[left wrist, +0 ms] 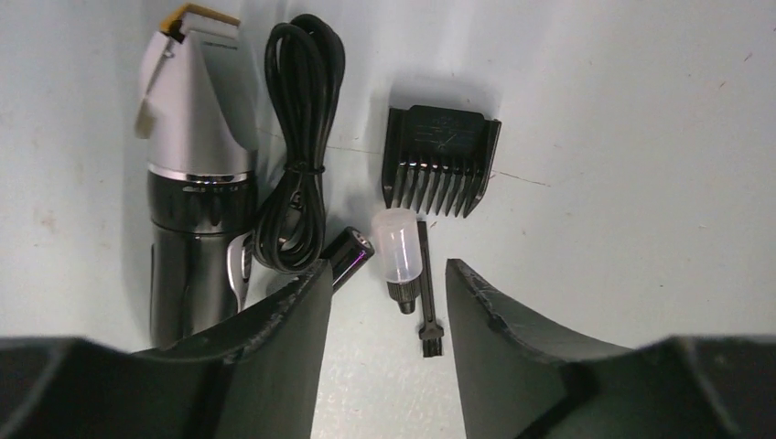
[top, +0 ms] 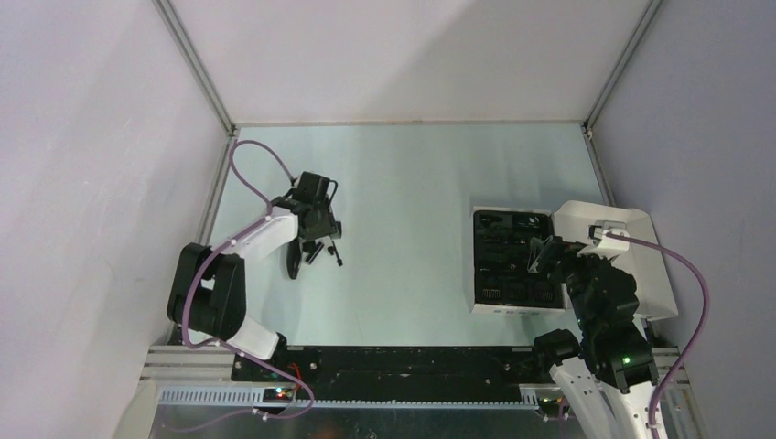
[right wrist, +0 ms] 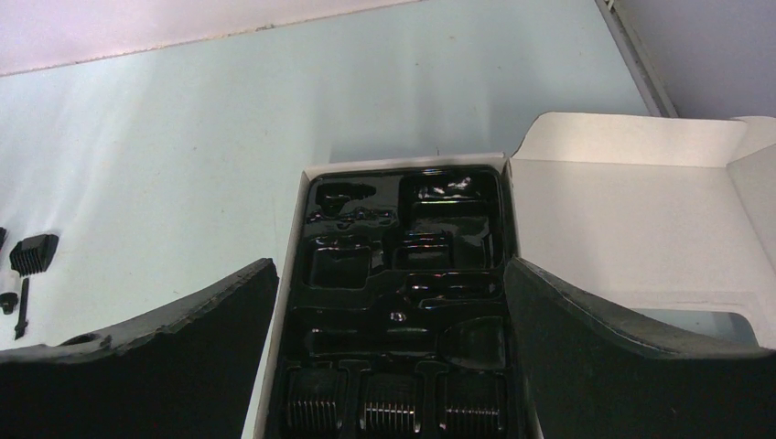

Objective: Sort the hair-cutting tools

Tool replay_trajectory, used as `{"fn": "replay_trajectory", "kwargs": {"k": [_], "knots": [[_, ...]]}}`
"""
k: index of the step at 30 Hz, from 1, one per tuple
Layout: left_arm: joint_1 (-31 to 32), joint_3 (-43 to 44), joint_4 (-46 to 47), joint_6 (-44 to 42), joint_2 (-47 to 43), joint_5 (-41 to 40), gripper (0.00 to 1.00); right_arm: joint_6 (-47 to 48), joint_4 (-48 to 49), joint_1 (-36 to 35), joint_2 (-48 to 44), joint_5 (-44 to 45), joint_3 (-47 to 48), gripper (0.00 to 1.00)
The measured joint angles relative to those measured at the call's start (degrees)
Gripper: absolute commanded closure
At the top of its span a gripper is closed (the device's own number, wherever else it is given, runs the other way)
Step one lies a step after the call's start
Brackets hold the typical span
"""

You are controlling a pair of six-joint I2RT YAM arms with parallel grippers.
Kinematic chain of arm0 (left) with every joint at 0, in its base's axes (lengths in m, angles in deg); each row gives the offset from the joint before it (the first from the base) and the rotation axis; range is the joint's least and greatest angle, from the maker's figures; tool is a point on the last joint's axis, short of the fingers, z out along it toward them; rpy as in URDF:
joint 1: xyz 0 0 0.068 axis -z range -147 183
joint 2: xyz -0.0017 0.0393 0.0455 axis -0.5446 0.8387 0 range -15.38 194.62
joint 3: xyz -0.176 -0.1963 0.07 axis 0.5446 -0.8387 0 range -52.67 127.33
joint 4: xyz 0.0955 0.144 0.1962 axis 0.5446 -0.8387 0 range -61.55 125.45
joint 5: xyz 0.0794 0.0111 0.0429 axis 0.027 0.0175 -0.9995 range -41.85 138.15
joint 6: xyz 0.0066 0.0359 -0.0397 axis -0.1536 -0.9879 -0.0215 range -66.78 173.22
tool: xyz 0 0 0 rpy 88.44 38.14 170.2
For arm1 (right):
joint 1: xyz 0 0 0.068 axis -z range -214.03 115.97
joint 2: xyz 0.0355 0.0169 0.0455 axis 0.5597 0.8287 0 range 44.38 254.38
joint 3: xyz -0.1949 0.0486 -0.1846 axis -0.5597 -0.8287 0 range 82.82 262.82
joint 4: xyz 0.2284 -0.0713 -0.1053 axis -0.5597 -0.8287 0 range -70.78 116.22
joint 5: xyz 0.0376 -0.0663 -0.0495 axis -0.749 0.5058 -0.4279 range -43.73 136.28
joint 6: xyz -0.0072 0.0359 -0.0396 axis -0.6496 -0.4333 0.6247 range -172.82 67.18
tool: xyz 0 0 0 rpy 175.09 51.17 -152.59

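On the pale blue-green worktop (top: 412, 183), at its left side, lie six loose things, one of each kind. There is one elongated clipper body (left wrist: 197, 183) with a black handle and a silvery head, and one coiled black cable (left wrist: 297, 155). There are also one black comb attachment (left wrist: 442, 160), one small clear bottle with a black cap (left wrist: 401, 251), one thin black stick-like brush (left wrist: 424, 274) and one short black cylinder (left wrist: 350, 256).

In the top view the long axis of the clipper body runs roughly from near to far. In the left wrist view its silvery head points away from the camera. The brush lies parallel to it, with the bristle end toward the camera. The teeth of the comb attachment also point toward the camera.

The left gripper (left wrist: 387, 265) hangs just above these pieces, released and holding nothing. The bottle and the brush show in the gap between its fingers. One finger hides a part of the cylinder and the low end of the clipper body.

At the right side, well apart, stands one flat white box (right wrist: 403, 162) with a glossy black insert (right wrist: 403, 274). Its white lid (right wrist: 631, 219) is open to the right. Three more black comb attachments (right wrist: 393, 412) sit side by side in the near row of the insert. The right gripper (right wrist: 389, 265) is above the box, spread wide and empty.
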State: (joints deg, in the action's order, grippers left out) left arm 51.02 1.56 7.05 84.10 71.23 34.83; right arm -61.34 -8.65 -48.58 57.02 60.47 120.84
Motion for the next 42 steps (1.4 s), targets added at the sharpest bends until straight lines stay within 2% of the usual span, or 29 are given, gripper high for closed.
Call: {"fn": "replay_trajectory", "kwargs": {"k": [6, 16, 25, 42], "knots": [[0.8, 0.0, 1.3, 1.3, 2.3, 0.2, 0.55, 0.0, 0.0, 0.3, 0.6, 0.0, 0.0, 0.01], [1.9, 0.3, 1.4, 1.4, 4.1, -0.4, 0.53, 0.0, 0.0, 0.5, 0.8, 0.0, 0.0, 0.00], [1.9, 6.0, -0.8, -3.1, 7.0, -2.1, 0.53, 0.0, 0.0, 0.6, 0.8, 0.0, 0.0, 0.01], [1.9, 7.4, -2.2, -4.4, 13.0, -1.9, 0.58, 0.0, 0.0, 0.7, 0.8, 0.2, -0.1, 0.01]]}}
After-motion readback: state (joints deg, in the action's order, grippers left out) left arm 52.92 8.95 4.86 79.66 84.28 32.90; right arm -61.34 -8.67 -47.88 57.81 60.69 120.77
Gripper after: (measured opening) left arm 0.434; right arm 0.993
